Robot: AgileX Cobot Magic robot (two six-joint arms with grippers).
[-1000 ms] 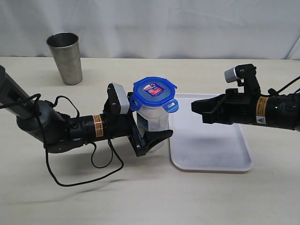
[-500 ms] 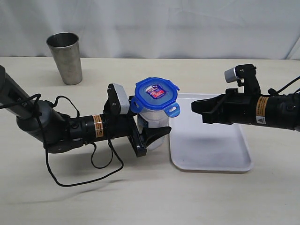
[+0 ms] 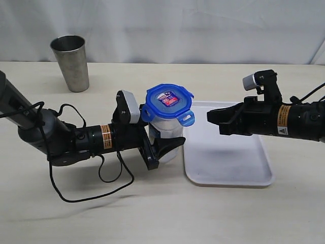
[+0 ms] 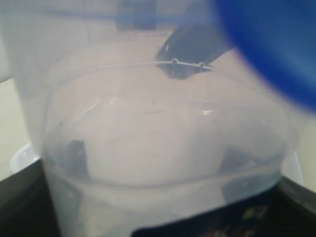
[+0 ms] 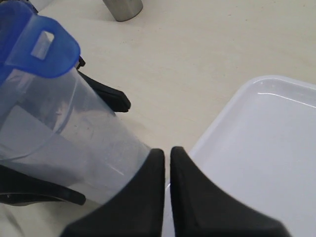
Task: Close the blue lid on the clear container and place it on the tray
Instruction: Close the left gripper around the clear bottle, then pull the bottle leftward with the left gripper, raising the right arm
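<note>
Clamping the container (image 3: 170,128), lid (image 3: 167,101) on top, in our left gripper (image 3: 165,145) just beside the tray (image 3: 228,157), we are hovering our shut, empty right gripper (image 3: 209,116) above it, placing not yet done.

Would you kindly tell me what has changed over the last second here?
The left tool closed its jaws onto the clear container, nudging the blue lid slightly. The right tool, shut near the tray, and the steel cup stayed put.
</note>
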